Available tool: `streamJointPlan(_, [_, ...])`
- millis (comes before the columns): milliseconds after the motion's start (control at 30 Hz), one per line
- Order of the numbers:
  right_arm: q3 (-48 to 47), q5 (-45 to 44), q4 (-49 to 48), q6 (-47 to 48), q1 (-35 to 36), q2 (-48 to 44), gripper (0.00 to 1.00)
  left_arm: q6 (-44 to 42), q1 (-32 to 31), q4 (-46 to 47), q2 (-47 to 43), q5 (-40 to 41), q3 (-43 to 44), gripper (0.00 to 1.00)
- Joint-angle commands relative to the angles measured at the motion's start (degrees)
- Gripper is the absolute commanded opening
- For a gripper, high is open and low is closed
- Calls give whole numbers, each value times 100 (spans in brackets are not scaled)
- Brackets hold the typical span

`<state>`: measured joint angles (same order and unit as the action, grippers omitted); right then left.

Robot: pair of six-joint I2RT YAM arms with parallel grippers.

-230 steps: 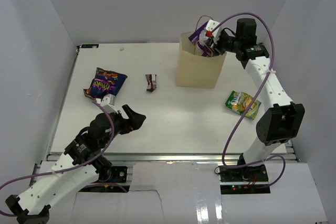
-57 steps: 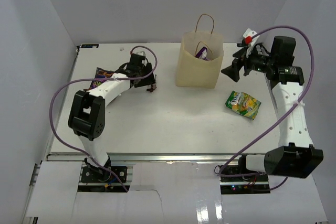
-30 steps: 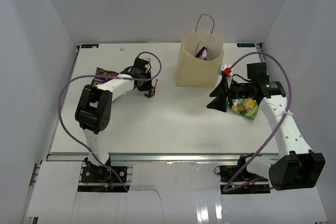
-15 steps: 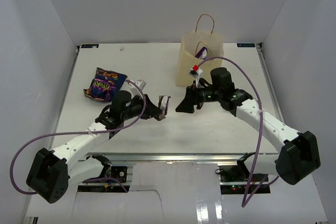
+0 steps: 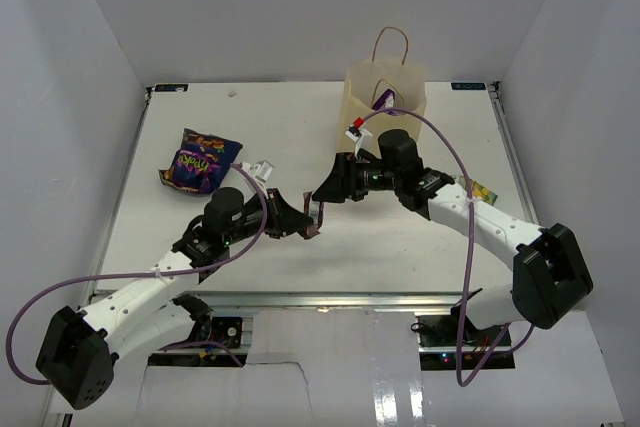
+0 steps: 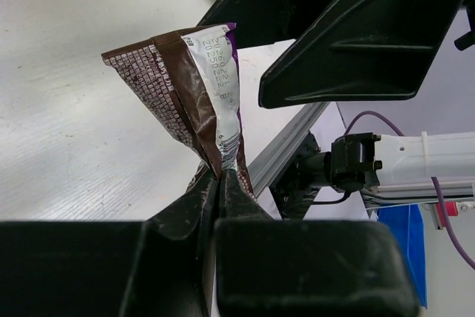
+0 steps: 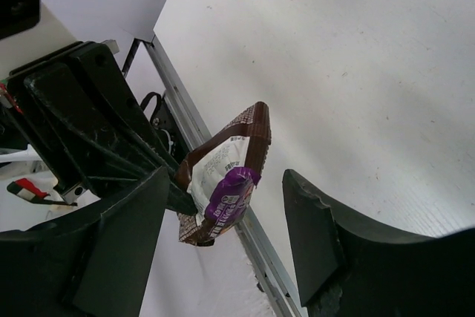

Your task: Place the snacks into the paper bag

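Between the spread jaws of the right gripper (image 5: pixel 325 187): small brown packet (image 6: pixel 197 98), pinched at its lower seam by the left gripper (image 6: pixel 220 181), pressed together on it and holding it clear of the counter (image 5: pixel 400 237). Looks like a hand-over, not yet completed. Behind the right gripper, paper bag (image 5: pixel 385 122) upright, one purple packet (image 5: pixel 384 99) already showing inside. Left to bag, judging by the layout: the small brown packet, a blue-purple bag (image 5: pixel 200 160) lying beyond the left gripper, a green-yellow packet (image 5: pixel 480 190) half hidden behind the right arm. Plain white counter, metal rail along its near edge, white walls on three sides.
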<state>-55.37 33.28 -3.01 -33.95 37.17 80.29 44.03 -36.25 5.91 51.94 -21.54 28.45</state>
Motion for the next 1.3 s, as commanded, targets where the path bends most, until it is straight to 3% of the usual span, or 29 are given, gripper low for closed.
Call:
streamJointPlan(0, [18,-190,-227,-120,63,-233,68,71,-22,147,-114,27,-15,8])
streamJointPlan(333, [53,126,-692,-577,150,57,60,62,-22,200,-70,-34,117,8])
streamJointPlan(767, [-175,355,-983,-657,238,294,22,132,-22,384,-114,-228,109,19])
streamJointPlan(900, [-298,372,-912,-376,195,277,8,123,-22,393,-272,-228,109,29])
streamJointPlan(1133, [-694,1575,-1553,73,-166,241,8,141,-22,157,-808,-26,-15,57])
streamJointPlan(1267, [-1018,1980,-1712,222,-385,215,8,-52,-22,-318,-1211,228,126,65])
